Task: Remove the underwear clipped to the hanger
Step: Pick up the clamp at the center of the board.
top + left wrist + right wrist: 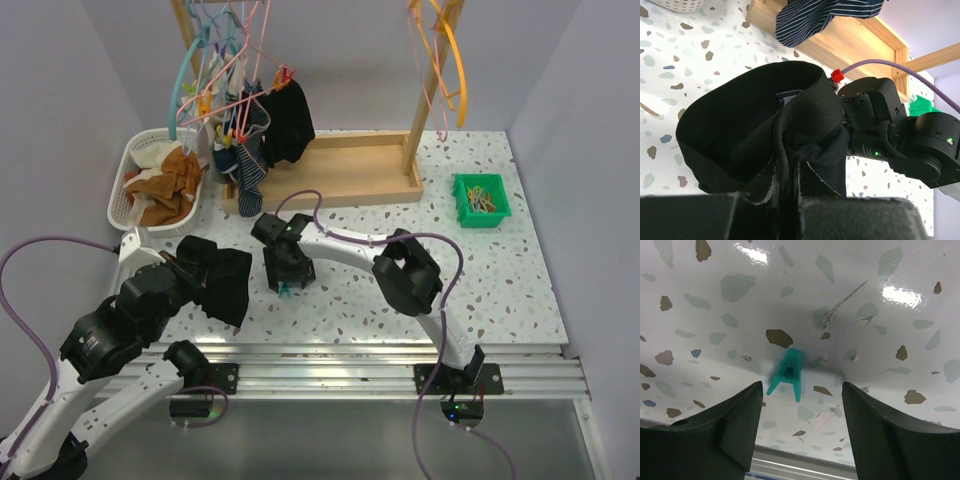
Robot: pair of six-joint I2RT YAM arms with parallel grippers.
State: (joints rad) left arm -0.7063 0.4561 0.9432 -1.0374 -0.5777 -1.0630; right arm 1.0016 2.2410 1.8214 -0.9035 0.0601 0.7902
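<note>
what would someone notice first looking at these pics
The black underwear bunched in the left hand, at the near left of the table, draws the eye first. Next comes the teal clip lying under the open right hand. At the back, another black garment hangs on the wooden rack.

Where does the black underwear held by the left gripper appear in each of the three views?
Top external: the black underwear is at lower left, a dark bunch in front of the white basket.
Left wrist: the black underwear fills the centre, its waistband forming an open loop.
Right wrist: not in it.
Shared landmark: the speckled table top, visible in all three views.
</note>
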